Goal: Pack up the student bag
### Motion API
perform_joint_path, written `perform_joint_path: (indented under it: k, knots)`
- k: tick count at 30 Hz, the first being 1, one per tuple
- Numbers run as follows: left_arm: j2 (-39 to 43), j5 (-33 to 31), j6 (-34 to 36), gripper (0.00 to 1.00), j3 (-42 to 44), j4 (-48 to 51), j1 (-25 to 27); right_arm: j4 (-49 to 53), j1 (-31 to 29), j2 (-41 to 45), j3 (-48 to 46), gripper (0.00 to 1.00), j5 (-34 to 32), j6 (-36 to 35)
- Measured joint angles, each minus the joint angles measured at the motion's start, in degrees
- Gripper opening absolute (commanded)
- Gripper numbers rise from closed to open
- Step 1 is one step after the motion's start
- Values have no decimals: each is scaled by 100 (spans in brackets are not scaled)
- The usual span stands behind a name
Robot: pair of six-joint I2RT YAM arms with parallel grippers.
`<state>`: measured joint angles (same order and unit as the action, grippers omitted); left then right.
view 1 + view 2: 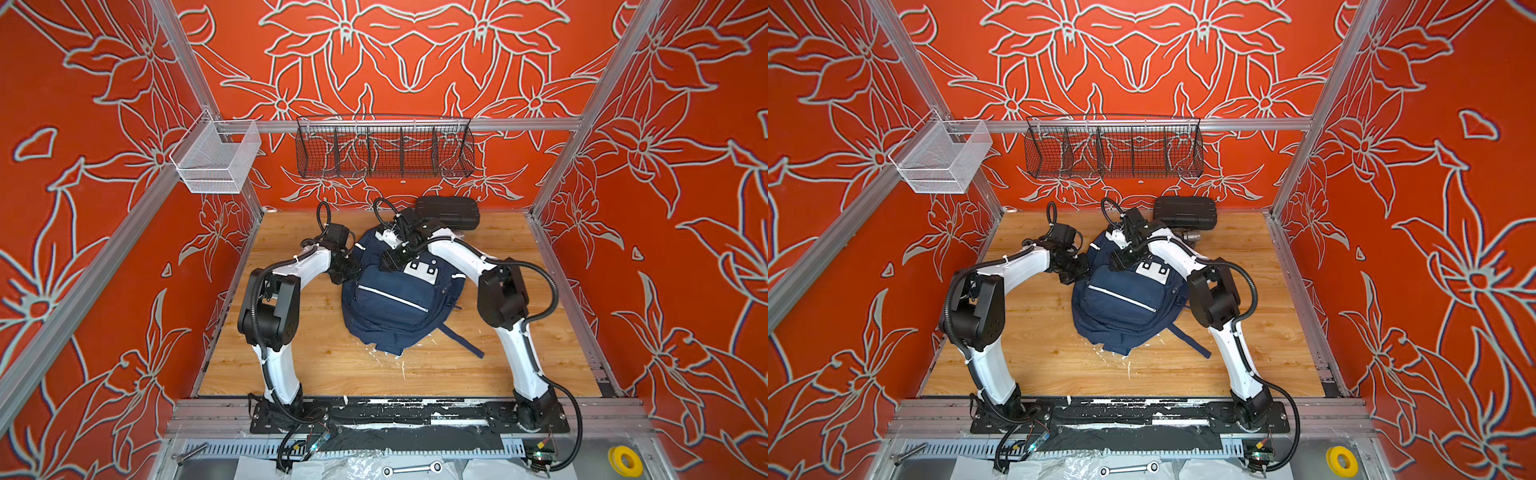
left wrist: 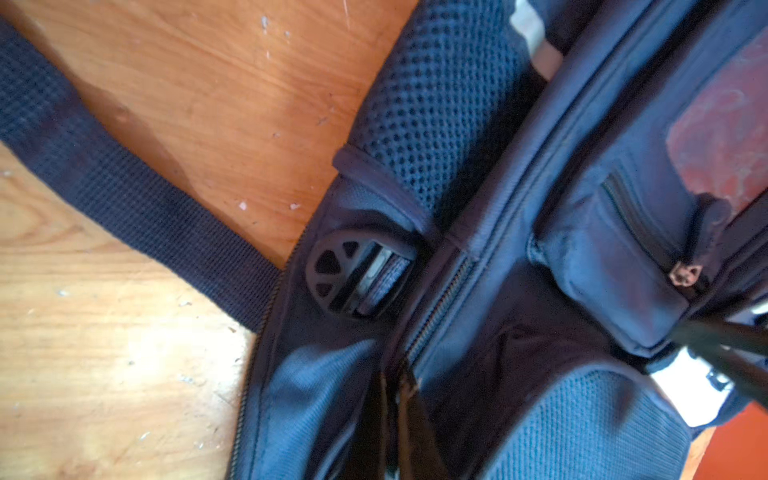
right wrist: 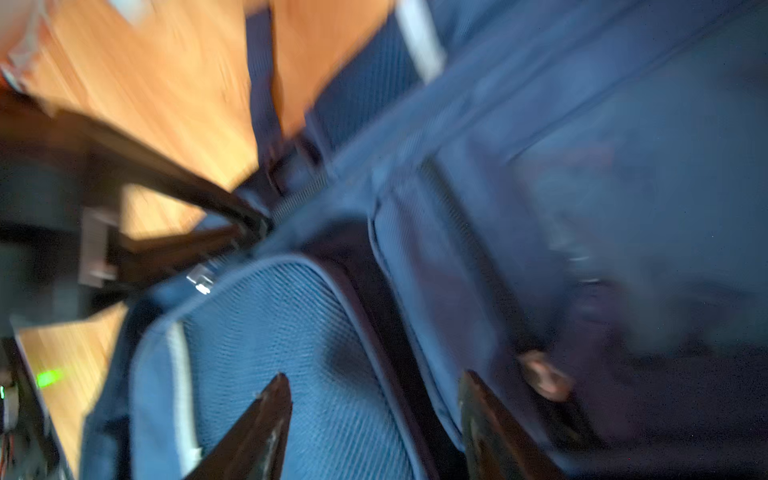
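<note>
At centre frame in both top views, your left gripper [image 1: 353,270] clamps the student bag [image 1: 390,303] at its side seam, apparently anchoring it, while your right gripper [image 3: 374,382] hangs spread-jawed over the fabric, empty.

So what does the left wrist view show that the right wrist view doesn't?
Only the left wrist: a round black plastic buckle, in sharp focus. Only the right wrist plainly shows the right gripper, fingers apart over a blue mesh panel, though motion-blurred. Both: the navy blue fabric backpack, its white stripe and the wooden table.
</note>
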<state>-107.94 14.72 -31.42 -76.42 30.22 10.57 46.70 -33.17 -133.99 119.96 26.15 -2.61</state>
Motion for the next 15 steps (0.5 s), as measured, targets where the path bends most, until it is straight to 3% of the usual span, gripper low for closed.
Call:
perform_joint_path:
  k: [4, 9, 13, 15]
  knots:
    - [0, 37, 52, 0, -2, 127, 0, 542, 50, -363, 590, 59, 361, -306]
    - [0, 61, 109, 0, -81, 229, 0, 1222, 173, -704, 1246, 39, 968, -595]
    - [-13, 92, 170, 0, -199, 393, 2, 1386, 260, -918, 1381, 28, 1375, -660]
    - [-42, 107, 197, 0, -291, 492, 4, 1405, 286, -927, 1379, 15, 1519, -643]
